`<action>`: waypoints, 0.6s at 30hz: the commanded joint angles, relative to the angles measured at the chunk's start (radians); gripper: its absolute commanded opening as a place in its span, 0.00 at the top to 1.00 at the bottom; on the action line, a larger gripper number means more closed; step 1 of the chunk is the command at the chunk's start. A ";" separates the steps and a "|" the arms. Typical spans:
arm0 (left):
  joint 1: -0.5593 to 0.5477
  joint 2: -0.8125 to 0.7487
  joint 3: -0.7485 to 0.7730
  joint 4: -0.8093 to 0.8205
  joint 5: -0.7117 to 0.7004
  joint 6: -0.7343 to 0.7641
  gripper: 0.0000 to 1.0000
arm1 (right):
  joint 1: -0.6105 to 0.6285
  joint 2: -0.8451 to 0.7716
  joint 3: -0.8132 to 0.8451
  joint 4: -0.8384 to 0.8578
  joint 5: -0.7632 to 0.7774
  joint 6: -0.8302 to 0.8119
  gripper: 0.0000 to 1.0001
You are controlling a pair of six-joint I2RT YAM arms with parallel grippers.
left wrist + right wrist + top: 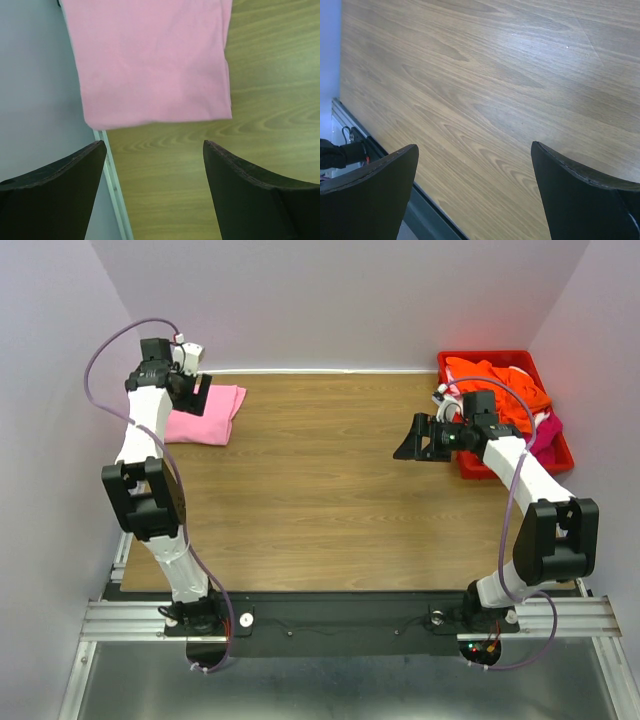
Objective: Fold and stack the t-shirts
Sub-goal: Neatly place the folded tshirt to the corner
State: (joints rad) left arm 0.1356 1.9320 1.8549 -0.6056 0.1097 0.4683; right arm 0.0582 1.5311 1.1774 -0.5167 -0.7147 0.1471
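A light pink t-shirt [213, 410] lies folded flat at the table's far left; in the left wrist view it [150, 60] fills the top, just beyond my fingertips. My left gripper [196, 393] hovers over the shirt's left edge, open and empty [155, 150]. An orange t-shirt [500, 380] is heaped in the red bin [487, 355] at the far right, with magenta cloth [547, 430] and a bit of white cloth [446, 393] beside it. My right gripper [408, 441] is open and empty [475, 150] above bare table, left of the bin.
The wooden table [320, 490] spreads between the arms. Its left edge and the pale wall [40, 100] show beside the pink shirt. The table's near edge and metal rail [420, 210] show under my right gripper. Walls close in on three sides.
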 commanded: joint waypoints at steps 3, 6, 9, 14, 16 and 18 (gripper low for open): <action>0.027 -0.102 -0.223 0.007 0.068 -0.020 0.09 | -0.011 -0.045 0.047 0.006 -0.009 0.000 0.00; 0.029 -0.111 -0.296 0.041 0.065 -0.016 0.08 | -0.011 -0.049 0.042 0.007 -0.005 -0.004 0.00; 0.033 -0.093 -0.342 0.076 0.068 -0.031 0.08 | -0.012 -0.046 0.041 0.006 -0.005 -0.006 0.00; 0.035 -0.039 -0.396 0.138 0.085 -0.051 0.09 | -0.012 -0.046 0.030 0.007 -0.005 -0.007 0.00; 0.035 -0.010 -0.396 0.164 0.094 -0.060 0.09 | -0.011 -0.045 0.028 0.007 -0.003 -0.009 0.00; 0.035 0.027 -0.390 0.181 0.100 -0.074 0.09 | -0.012 -0.040 0.030 0.007 0.000 -0.011 0.00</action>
State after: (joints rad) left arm 0.1658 1.9160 1.4700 -0.4908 0.1799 0.4274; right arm 0.0582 1.5234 1.1774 -0.5171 -0.7143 0.1490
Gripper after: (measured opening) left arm 0.908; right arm 0.999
